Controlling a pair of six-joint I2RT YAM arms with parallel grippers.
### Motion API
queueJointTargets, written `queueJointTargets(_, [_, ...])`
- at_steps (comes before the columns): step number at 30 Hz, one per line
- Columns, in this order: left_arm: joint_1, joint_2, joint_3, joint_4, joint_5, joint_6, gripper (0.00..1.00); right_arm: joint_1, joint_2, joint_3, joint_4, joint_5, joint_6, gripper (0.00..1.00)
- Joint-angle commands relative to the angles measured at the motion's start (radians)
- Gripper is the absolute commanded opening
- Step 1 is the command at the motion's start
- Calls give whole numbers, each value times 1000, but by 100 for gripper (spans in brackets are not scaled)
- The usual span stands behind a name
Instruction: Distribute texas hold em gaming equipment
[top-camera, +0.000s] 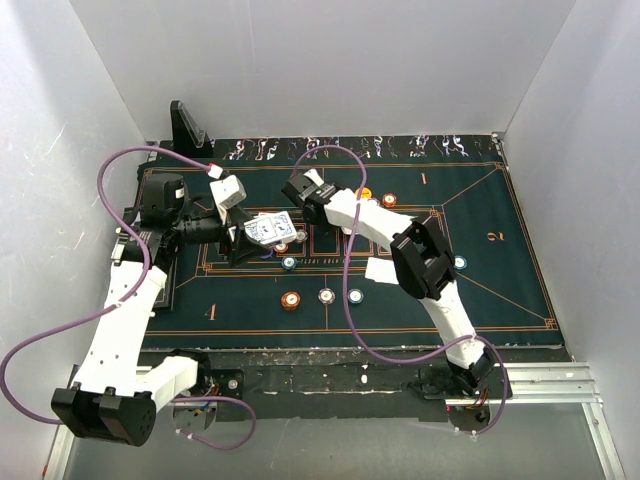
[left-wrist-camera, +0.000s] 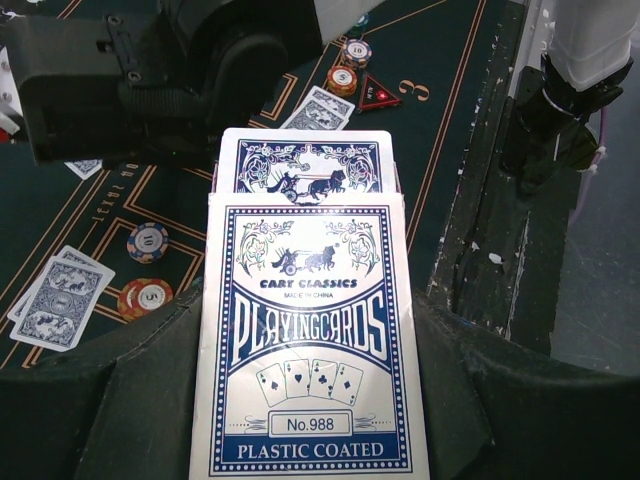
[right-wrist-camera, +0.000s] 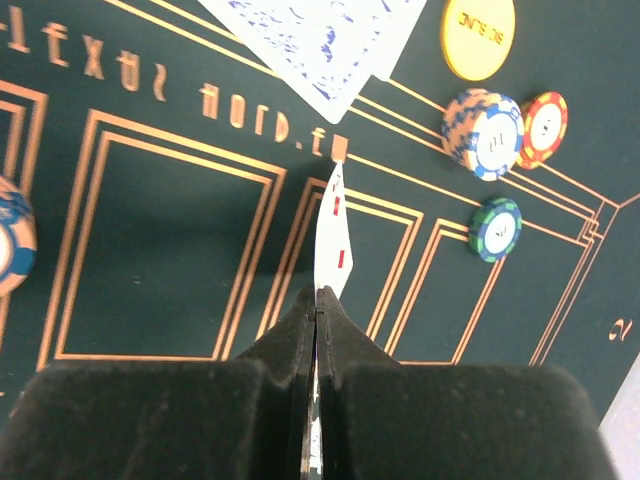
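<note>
While the left gripper (left-wrist-camera: 305, 405) clamps the blue-and-white card box (left-wrist-camera: 305, 290), the right gripper (right-wrist-camera: 318, 296) pinches one white-faced playing card (right-wrist-camera: 332, 232) edge-on, long axis pointing down at the dark green mat (right-wrist-camera: 150, 220), far middle.

Robot lab cell; white panels (top-camera: 330, 60) enclose the green mat (top-camera: 480, 290).

bright even overhead light, soft shadows, close foreground blurred

The card box (left-wrist-camera: 308, 350) looks glossy and smooth, the mat (right-wrist-camera: 150, 250) matt cloth, the fingers (right-wrist-camera: 150, 420) matt black
</note>
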Motion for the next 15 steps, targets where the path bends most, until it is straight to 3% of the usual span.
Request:
queueJointTargets(1, [11, -31, 44, -21, 45, 20, 0, 34, 20, 89, 58, 40, -16, 1])
queueJointTargets(7, [11, -36, 39, -13, 45, 24, 0, 76, 57, 68, 61, -45, 16, 3])
queueJointTargets(15, [11, -35, 41, -7, 48, 40, 0, 79, 3, -71, 116, -201, 72, 30])
